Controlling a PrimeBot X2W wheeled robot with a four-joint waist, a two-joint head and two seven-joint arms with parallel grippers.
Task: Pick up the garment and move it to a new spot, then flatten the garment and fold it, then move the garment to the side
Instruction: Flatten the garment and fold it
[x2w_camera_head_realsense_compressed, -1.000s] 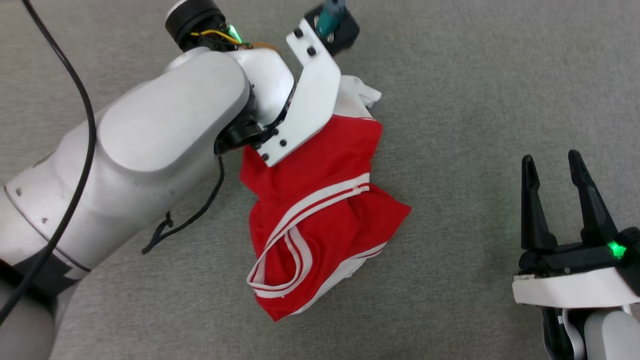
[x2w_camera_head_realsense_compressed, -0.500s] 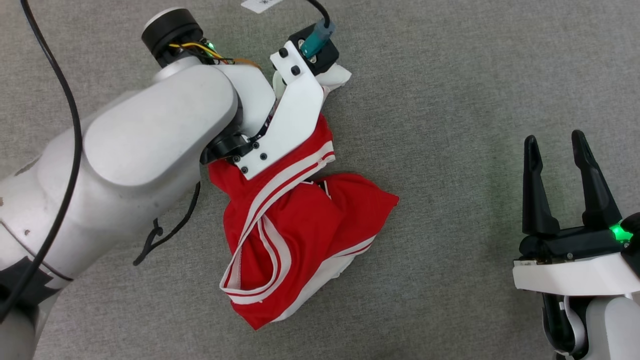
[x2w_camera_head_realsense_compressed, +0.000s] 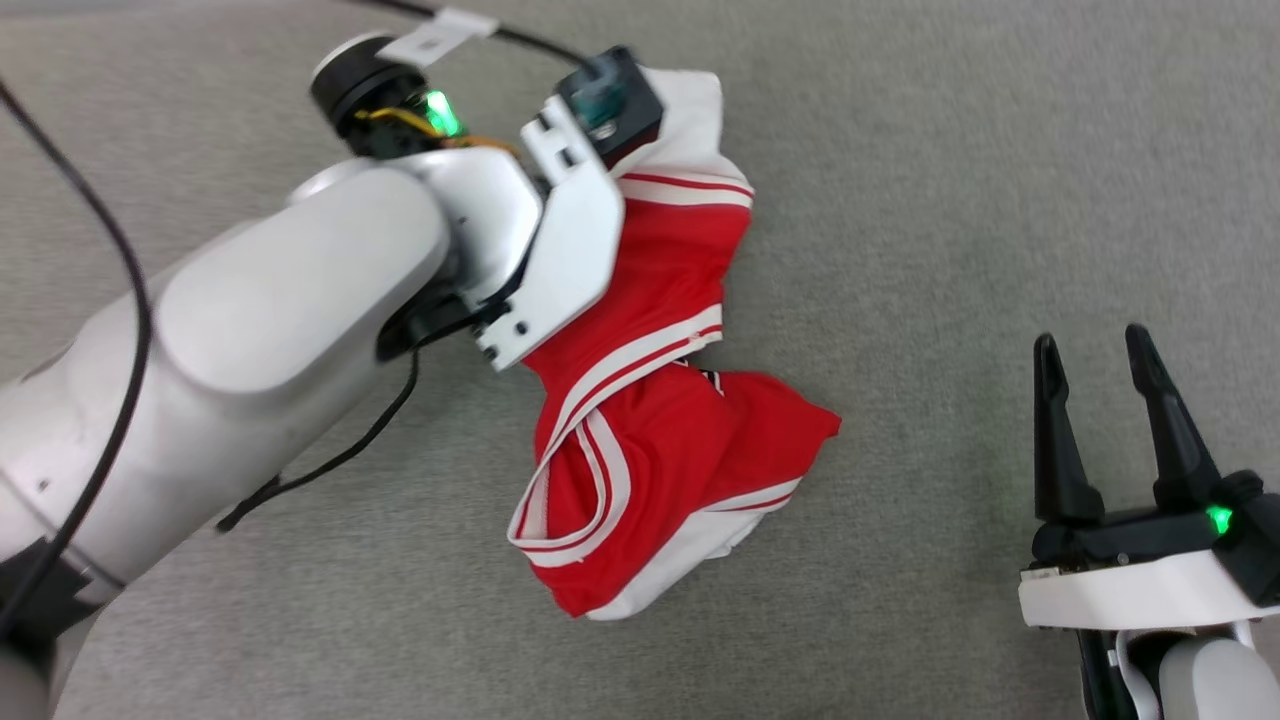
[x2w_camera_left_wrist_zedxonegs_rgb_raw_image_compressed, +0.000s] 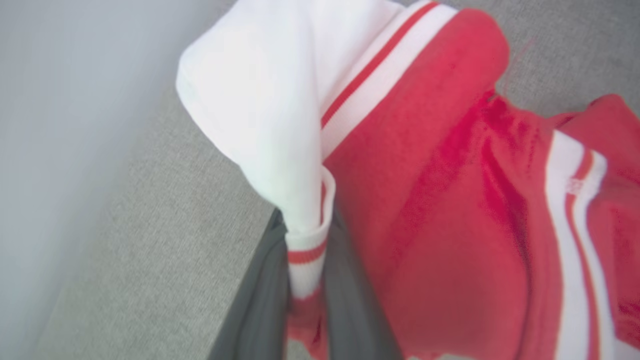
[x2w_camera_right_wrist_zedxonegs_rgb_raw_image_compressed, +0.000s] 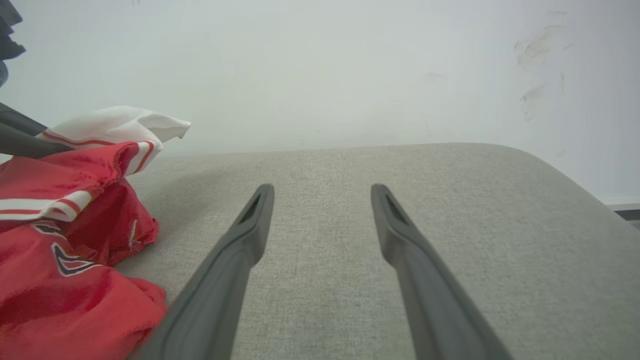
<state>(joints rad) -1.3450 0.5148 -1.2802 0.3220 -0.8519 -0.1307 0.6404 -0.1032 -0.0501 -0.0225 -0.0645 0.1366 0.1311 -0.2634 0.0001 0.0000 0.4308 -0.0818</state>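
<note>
The left gripper (x2w_camera_left_wrist_zedxonegs_rgb_raw_image_compressed: 304, 265) has now pinched the white sleeve cuff of the garment (x2w_camera_head_realsense_compressed: 650, 440), while the right gripper (x2w_camera_head_realsense_compressed: 1090, 342) stays wide open.

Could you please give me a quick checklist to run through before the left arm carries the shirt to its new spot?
1. Grip: left claw shut on the garment, pinching a striped white sleeve cuff: ok.
2. Hold firm enough to carry: cannot tell.
3. Cloth lifted off the grey surface: not ok, most of it lies bunched there.
4. Other arm: right claw open and apart from the cloth: ok.
5. Bare surface to the garment's right for setting down: ok.
</note>
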